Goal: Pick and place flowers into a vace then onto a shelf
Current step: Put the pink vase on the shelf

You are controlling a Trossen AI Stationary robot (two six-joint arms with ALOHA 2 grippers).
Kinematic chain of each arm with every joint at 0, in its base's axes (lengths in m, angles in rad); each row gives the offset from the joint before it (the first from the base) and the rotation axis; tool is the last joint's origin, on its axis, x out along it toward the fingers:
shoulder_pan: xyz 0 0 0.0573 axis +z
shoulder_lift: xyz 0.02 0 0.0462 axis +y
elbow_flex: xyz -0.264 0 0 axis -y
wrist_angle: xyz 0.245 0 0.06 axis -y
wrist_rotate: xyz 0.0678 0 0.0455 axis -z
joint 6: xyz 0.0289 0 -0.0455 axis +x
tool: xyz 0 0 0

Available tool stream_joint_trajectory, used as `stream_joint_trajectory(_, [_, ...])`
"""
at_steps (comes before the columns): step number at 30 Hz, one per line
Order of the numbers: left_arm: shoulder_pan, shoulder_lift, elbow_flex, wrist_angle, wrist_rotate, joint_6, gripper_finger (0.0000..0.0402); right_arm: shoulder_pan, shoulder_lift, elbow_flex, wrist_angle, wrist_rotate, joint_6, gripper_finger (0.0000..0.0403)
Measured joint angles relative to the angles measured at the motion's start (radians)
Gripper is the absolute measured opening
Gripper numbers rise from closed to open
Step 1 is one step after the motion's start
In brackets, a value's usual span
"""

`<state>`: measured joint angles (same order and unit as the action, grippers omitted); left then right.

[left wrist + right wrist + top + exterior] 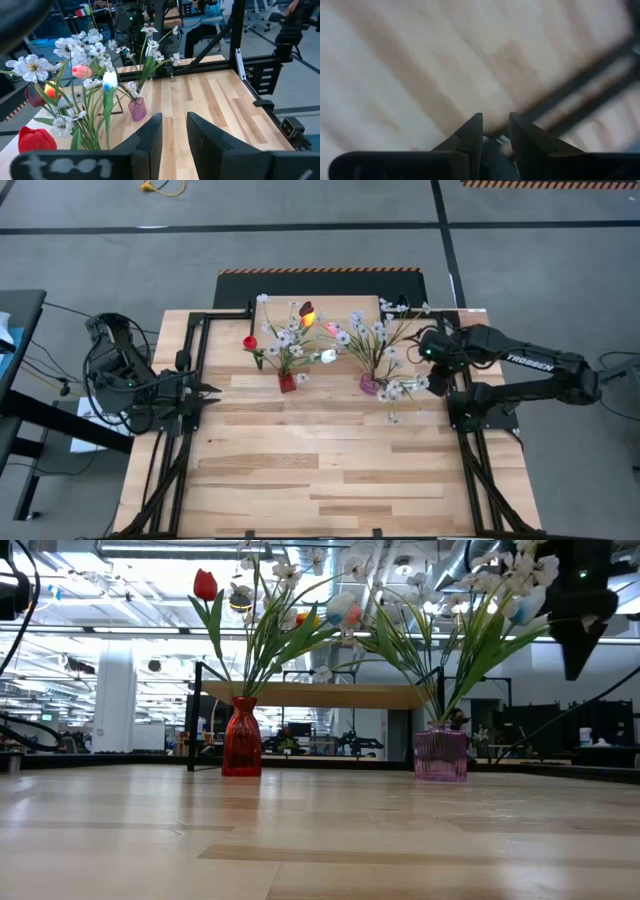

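Note:
Two bunches of flowers stand by their stems in vases in the table's far half. A red vase [287, 383] [241, 737] holds tulips and white blossoms [290, 338]. A purple vase [370, 385] [440, 752] [137, 109] holds white sprays [378, 338]. The shelf [320, 695] stands behind them. My right gripper [437, 383] [580, 662] [495, 116] hangs pointing down just right of the purple bunch, its fingers a narrow gap apart. Its blurred wrist view shows a pale speck between them that I cannot identify. My left gripper [212, 392] [174, 116] waits at the table's left edge, open and holding nothing.
Black frame rails run along the table's left side [190, 360] and right side [468, 440]. The near half of the wooden table [320, 470] is bare boards. A few white blossoms [392, 416] reach out low, near my right gripper.

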<state>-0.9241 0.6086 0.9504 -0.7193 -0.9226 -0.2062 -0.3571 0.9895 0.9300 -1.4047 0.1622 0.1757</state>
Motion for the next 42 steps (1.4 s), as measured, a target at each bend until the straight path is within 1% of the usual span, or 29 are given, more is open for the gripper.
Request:
stream_joint_trajectory(2, [0.0, 0.0, 0.0, 0.0, 0.0, 0.0, 0.008, 0.004, -0.003, 0.017, -0.064, 0.037, 0.014, 0.0087])
stream_joint_trajectory(5, [0.0, 0.0, 0.0, 0.0, 0.0, -0.005, 0.008, 0.011, -0.003, 0.053, -0.172, 0.061, 0.046, 0.0087])
stream_joint_trajectory(9, [0.0, 0.0, 0.0, 0.0, 0.0, -0.018, 0.008, 0.033, -0.022, 0.113, -0.168, 0.088, 0.085, 0.0087])
stream_joint_trajectory(11, [0.0, 0.0, 0.0, 0.0, 0.0, -0.018, 0.008, 0.038, -0.029, 0.154, -0.165, 0.119, 0.102, 0.0087])
stream_joint_trajectory(14, [0.0, 0.0, 0.0, 0.0, 0.0, -0.018, 0.008, 0.056, -0.038, 0.184, -0.165, 0.115, 0.101, 0.0087])
stream_joint_trajectory(17, [0.0, 0.0, 0.0, 0.0, 0.0, -0.018, 0.008, 0.082, -0.06, 0.194, -0.168, 0.055, 0.041, 0.0087])
stream_joint_trajectory(21, [0.0, 0.0, 0.0, -0.001, 0.001, -0.023, 0.008, 0.118, -0.069, 0.194, -0.167, -0.044, 0.015, 0.0085])
stream_joint_trajectory(26, [0.0, 0.0, 0.0, 0.0, 0.001, -0.023, 0.008, 0.18, -0.057, 0.194, -0.167, -0.174, 0.041, 0.0075])
stream_joint_trajectory(32, [0.0, 0.0, 0.0, -0.001, 0.002, -0.023, 0.008, 0.272, -0.041, 0.193, -0.169, -0.256, 0.153, 0.007])
stream_joint_trajectory(38, [0.0, 0.0, 0.0, -0.001, 0.002, -0.023, 0.008, 0.389, -0.041, 0.193, -0.166, -0.29, 0.324, 0.007])
stream_joint_trajectory(42, [0.0, 0.0, 0.0, 0.0, 0.002, -0.023, 0.008, 0.478, -0.039, 0.193, -0.166, -0.317, 0.477, 0.007])
